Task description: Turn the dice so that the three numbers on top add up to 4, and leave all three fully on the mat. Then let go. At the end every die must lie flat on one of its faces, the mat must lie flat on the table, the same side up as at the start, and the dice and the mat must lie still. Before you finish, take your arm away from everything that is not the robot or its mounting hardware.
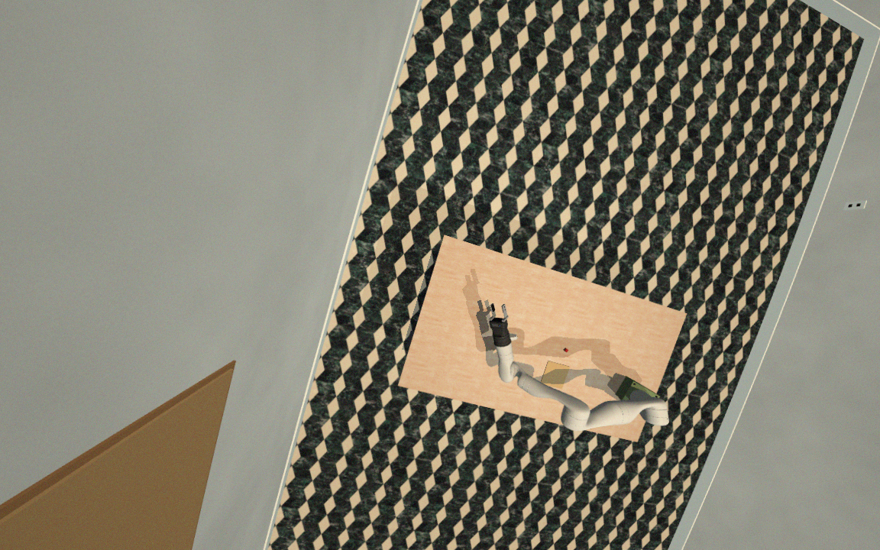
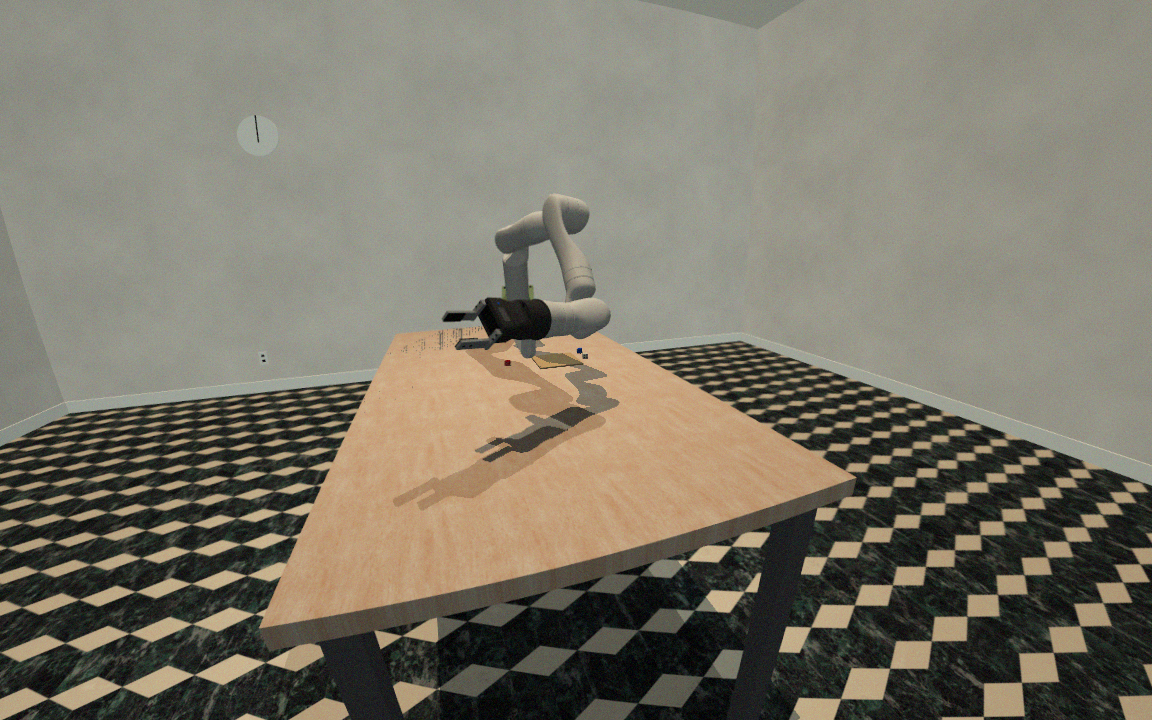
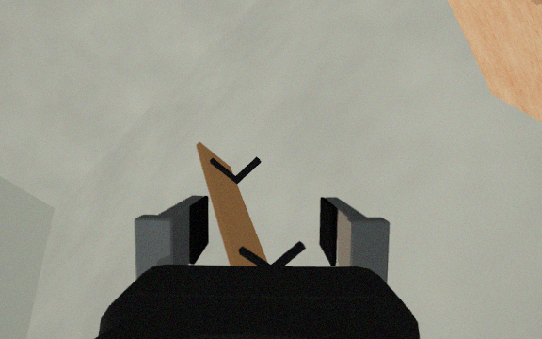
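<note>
Claw wide open, holding nothing

Claw [image 1: 498, 308] [image 2: 455, 330] [image 3: 263, 220] fingers stand fully apart, touching nothing, above a wood-grained table [image 1: 600, 294] [image 2: 562, 510] [image 3: 525, 56]. Three small cubic dice lie near one flat, four-sided yellow mat [image 1: 557, 367] [image 2: 553, 360]: one red [image 1: 565, 350] [image 2: 507, 362], off it; one blue [image 2: 579, 350] and one grey [image 2: 584, 356], close together. Their numbers are too small to read.

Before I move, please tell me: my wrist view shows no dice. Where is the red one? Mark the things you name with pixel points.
Observer: The red die [image 1: 565, 350] [image 2: 507, 362] lies on the table, beside the yellowish mat [image 1: 554, 373] [image 2: 556, 360], not on it.
Operator: And the two others, are they on the mat?
Observer: No. In the exterior view, the blue die [image 2: 579, 350] and the greyish die [image 2: 584, 356] lie close together, just off the mat.
Operator: Is my gripper [image 1: 498, 307] [image 2: 452, 330] [image 3: 263, 220] touching the table?
Observer: No, it hangs above it.
</note>
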`<state>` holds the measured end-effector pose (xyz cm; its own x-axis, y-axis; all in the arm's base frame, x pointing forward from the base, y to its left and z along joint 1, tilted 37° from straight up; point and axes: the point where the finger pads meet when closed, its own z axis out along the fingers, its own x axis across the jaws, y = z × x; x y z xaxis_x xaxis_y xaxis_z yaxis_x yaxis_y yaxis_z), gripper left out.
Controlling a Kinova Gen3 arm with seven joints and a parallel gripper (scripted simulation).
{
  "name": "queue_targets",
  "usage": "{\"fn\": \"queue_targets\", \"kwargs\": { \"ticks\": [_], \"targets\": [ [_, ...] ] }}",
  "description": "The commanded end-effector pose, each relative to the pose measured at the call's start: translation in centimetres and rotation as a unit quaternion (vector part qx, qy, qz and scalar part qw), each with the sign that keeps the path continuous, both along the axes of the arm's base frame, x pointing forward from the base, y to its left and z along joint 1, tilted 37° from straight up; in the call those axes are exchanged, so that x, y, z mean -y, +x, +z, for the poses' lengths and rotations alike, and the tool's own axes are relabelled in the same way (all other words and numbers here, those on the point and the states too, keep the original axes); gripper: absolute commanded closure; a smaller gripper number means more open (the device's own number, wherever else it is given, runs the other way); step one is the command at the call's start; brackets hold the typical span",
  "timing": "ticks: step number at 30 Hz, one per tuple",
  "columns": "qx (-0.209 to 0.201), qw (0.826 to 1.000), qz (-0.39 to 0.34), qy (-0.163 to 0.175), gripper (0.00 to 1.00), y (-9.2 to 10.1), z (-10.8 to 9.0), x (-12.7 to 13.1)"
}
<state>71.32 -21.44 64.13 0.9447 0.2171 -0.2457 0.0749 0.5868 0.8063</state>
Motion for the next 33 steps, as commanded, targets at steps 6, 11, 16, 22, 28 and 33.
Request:
{"fn": "queue_targets", "kwargs": {
  "ticks": [6, 11, 16, 22, 28, 33],
  "targets": [
    [0.002, 1.000, 0.000, 0.000, 0.00, -0.1, 0.2, 0.0],
    [0.002, 1.000, 0.000, 0.000, 0.00, -0.1, 0.2, 0.0],
    [0.002, 1.000, 0.000, 0.000, 0.00, -0.1, 0.2, 0.0],
    [-0.002, 1.000, -0.001, 0.003, 0.00, -0.3, 0.2, 0.1],
    [-0.026, 0.999, -0.010, 0.027, 0.00, -1.6, -0.1, 1.0],
    [-0.061, 0.996, -0.018, 0.062, 0.00, -3.5, -0.9, 2.2]
  ]
}}
